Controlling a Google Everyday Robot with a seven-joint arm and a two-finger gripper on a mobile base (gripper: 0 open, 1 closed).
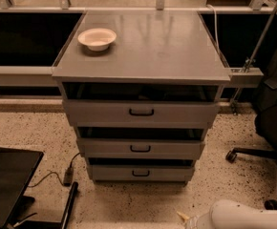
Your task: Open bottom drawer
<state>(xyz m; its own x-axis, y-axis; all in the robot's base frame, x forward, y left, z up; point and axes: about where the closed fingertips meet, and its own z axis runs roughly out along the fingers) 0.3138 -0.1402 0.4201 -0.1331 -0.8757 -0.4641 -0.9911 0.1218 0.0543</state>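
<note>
Nearest, below and to the right of the cabinet [141, 128], the white rounded arm [248, 216] comes in at the lower edge. The claw [187, 219] at its end lies low over the floor, in front of the cabinet's right corner and apart from it. It is mostly cut off, so I cannot tell whether it is open or closed, or whether it has hold of anything. The floor [143, 202] is pale speckled stone. To the cabinet's left a flat black panel [7, 182] lies on it, with a thin cable [52, 175] running toward the cabinet's foot. The bottom drawer [110, 172] is the lowest of the cabinet's three grey fronts, just above the floor, with a small black loop handle [141, 173] at its middle and a dark gap above. Over it come the middle drawer [105, 148] and the top drawer [100, 112], each wider-looking. The grey worktop [148, 46] is smooth and faintly shiny, and a white bowl [97, 38] stands near its far left corner. To the cabinet's right stands a black office chair [272, 128] on castors. Behind the cabinet a pale rail [19, 73] crosses dark recesses on both sides.
</note>
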